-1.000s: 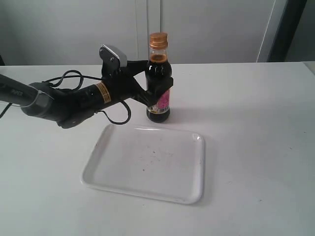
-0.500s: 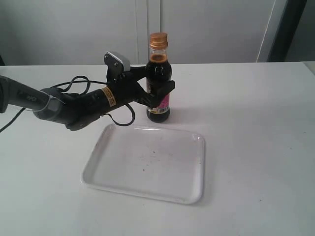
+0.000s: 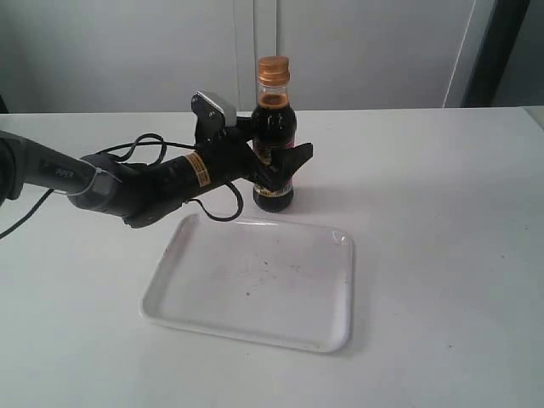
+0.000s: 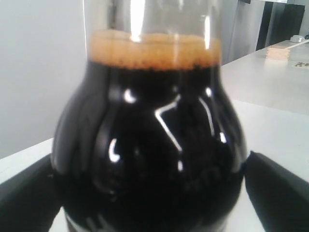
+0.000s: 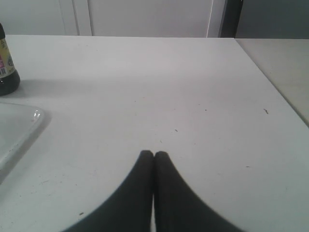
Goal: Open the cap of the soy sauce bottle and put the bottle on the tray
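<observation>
One capped bottle (image 3: 274,136) of dark liquid, foam-topped, is flanked by spread left gripper (image 3: 276,166) fingers; one tray (image 3: 178,293); right gripper (image 5: 153,155) clenched, empty

The bottle (image 3: 274,144) holds near-black liquid topped by tan foam, with an orange-gold cap (image 3: 274,70) and a pink and yellow label. The tray (image 3: 170,293) and surface (image 3: 425,212) are white; the left tool (image 3: 280,166) is black.

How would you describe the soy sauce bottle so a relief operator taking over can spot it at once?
Start at the white tray on the table's near middle; just beyond its far edge stands the soy sauce bottle, between the left gripper's fingers. It is the only upright item: dark liquid, a pink and yellow label, and an orange-gold cap.
</observation>
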Available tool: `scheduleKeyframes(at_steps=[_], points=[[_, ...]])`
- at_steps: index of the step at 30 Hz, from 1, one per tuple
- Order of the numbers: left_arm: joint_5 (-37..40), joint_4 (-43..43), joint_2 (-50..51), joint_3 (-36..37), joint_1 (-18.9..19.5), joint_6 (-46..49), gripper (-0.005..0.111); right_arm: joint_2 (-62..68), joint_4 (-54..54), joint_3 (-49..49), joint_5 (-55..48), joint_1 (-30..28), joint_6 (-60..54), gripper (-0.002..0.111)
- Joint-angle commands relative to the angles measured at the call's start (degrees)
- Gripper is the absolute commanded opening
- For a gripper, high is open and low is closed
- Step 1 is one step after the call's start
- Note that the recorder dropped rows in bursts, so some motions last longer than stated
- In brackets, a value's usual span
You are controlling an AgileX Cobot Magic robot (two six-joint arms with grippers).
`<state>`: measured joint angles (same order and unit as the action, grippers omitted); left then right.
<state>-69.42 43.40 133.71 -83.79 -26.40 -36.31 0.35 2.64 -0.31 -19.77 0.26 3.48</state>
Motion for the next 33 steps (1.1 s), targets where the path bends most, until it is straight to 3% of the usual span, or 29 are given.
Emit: scheduleKeyframes(at_steps=[1,7,10,13,18,33], points=[[-0.52,-0.08,-0.14,-0.28,-0.19,0.79,0.105,-0.35,0.17,0.31,0.18,-0.26,0.18,0.0],[0.25,0.4,-0.14,-0.28,-0.28,0.79,0.105,-0.35,0.17,0.31,0.18,-0.26,0.18,0.0],[0.44,0.63,-0.14,-0.28,-0.55,0.79,0.096,-0.35,0.17,0.31,0.18,-0.26,0.18,0.0],[0.49,0.63,-0.14,-0.28,-0.68,0.79,0.069,-0.35,0.17,0.31,0.18,-0.26,0.18,0.0],[0.49,0.77,-0.14,-0.28,-0.68,0.79,0.0,-0.35,0.17,0.31,0.18,-0.26,0.18,0.0],[0.47,1.31,-0.14,-0.28,-0.68,0.98,0.0,-0.35,0.17,0.31,0.18,-0.26,0.18,0.0]])
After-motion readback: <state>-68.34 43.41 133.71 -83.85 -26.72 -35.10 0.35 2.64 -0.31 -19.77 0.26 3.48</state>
